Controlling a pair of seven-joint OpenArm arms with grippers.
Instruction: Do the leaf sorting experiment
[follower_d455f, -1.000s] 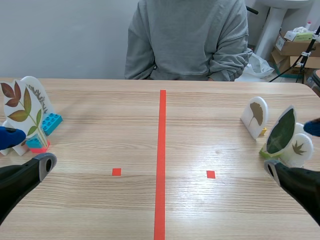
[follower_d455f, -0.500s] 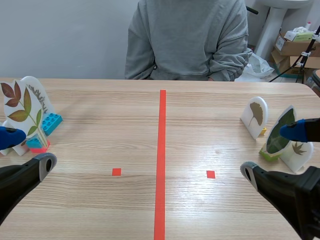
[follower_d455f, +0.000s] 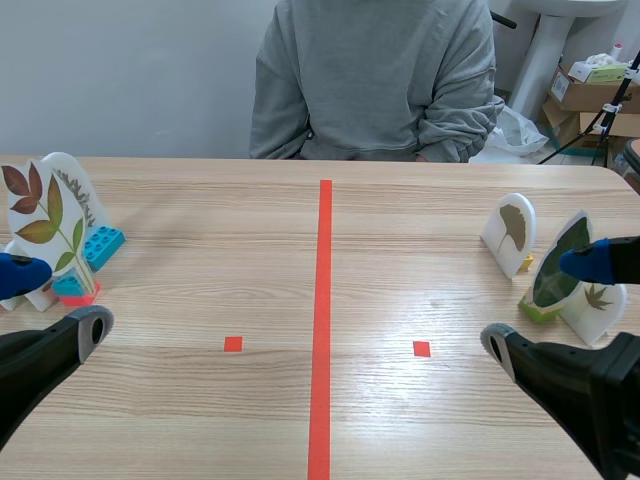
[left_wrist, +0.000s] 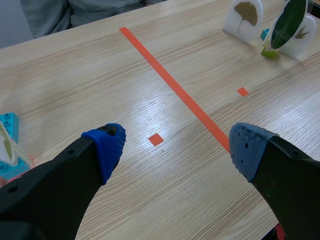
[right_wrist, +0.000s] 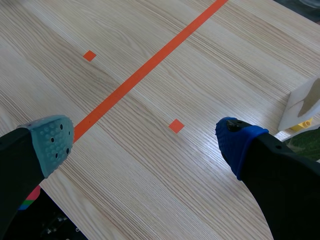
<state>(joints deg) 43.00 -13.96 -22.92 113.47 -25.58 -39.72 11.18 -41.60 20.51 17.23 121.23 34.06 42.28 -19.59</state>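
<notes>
Two white leaf cards stand on toy bricks at the far left: one with red and green leaves (follower_d455f: 40, 210) and behind it one with a grey sprig (follower_d455f: 78, 190). At the right stand a ginkgo card (follower_d455f: 512, 228) (left_wrist: 245, 14) (right_wrist: 305, 102), a dark green leaf card (follower_d455f: 560, 268) (left_wrist: 290, 19) and a small brown leaf card (follower_d455f: 602, 298). My left gripper (follower_d455f: 55, 300) (left_wrist: 177, 150) is open just in front of the left cards, holding nothing. My right gripper (follower_d455f: 545, 302) (right_wrist: 142, 142) is open beside the right cards, its blue fingertip (follower_d455f: 588, 262) overlapping the green leaf card.
A person in a grey sweatshirt (follower_d455f: 375, 80) sits across the table with arms folded. A blue brick (follower_d455f: 103, 245) (left_wrist: 7, 122) and a pink and teal base (follower_d455f: 72, 288) hold the left cards. Cardboard boxes (follower_d455f: 590, 95) stand beyond the table's right end.
My right gripper came in leftward from the table's right edge a second ago and has held still since. The left gripper and all cards have not moved.
</notes>
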